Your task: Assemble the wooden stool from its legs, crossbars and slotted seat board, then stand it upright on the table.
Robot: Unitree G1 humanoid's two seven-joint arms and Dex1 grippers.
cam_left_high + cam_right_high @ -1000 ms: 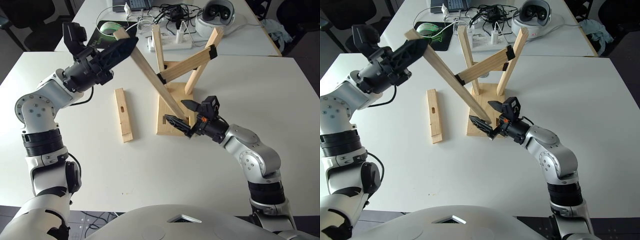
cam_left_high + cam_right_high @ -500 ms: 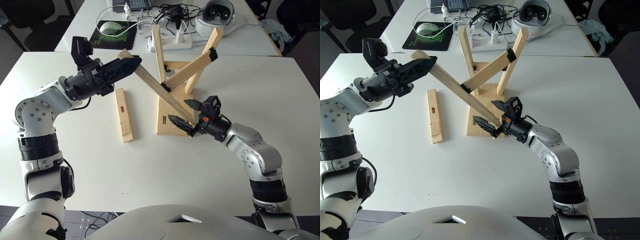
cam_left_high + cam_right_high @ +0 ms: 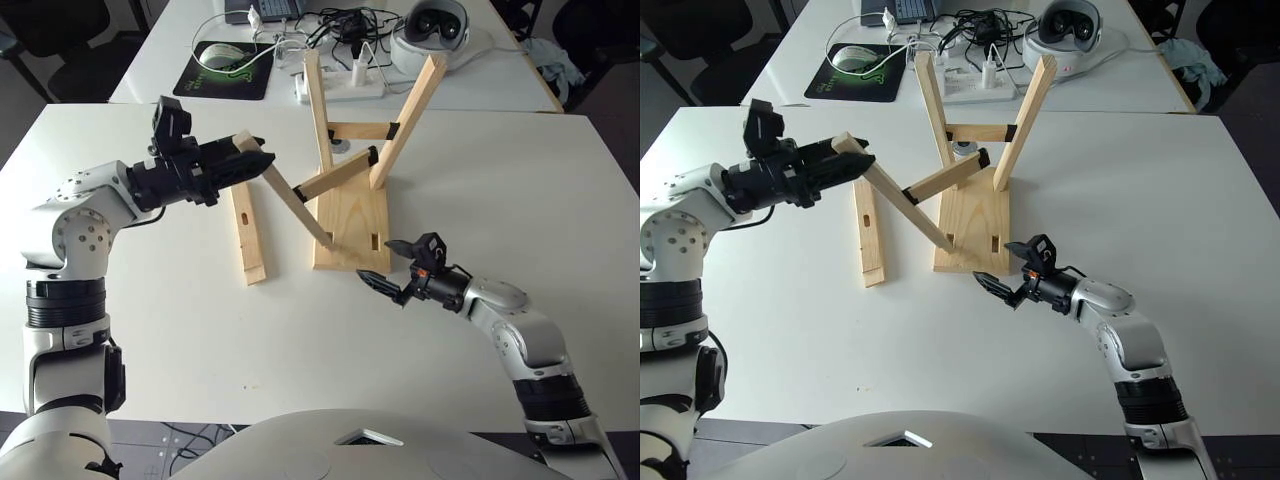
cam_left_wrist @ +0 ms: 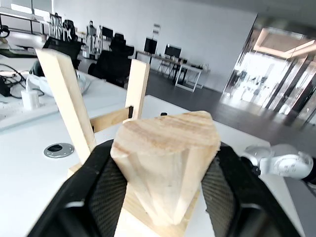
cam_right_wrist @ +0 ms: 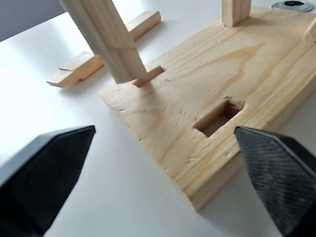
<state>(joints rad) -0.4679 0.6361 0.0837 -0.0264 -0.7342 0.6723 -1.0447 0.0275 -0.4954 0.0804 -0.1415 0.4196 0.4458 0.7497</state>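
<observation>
The slotted seat board (image 3: 350, 215) lies flat mid-table. Two legs (image 3: 318, 100) (image 3: 410, 110) stand in its far slots, joined by a crossbar (image 3: 360, 130). My left gripper (image 3: 255, 155) is shut on the top end of a third leg (image 3: 290, 198), which slants down so its tenon sits at the near left slot (image 5: 148, 75). A second crossbar (image 3: 335, 173) runs from this leg toward the upright legs. The near right slot (image 5: 219, 116) is empty. Another leg (image 3: 247, 230) lies loose left of the board. My right gripper (image 3: 376, 260) hangs open just off the board's near edge, holding nothing.
On the table behind lie a mouse pad (image 3: 215, 65), a power strip with cables (image 3: 345, 75) and a headset (image 3: 435, 25). A round cable grommet (image 3: 340, 146) sits beyond the board. Bare white tabletop (image 3: 500, 200) lies right of the board and in front of it.
My left gripper came down and tilted the held leg lower, bringing its bottom end to the near left slot. My right gripper backed away from the leg to the board's near edge.
</observation>
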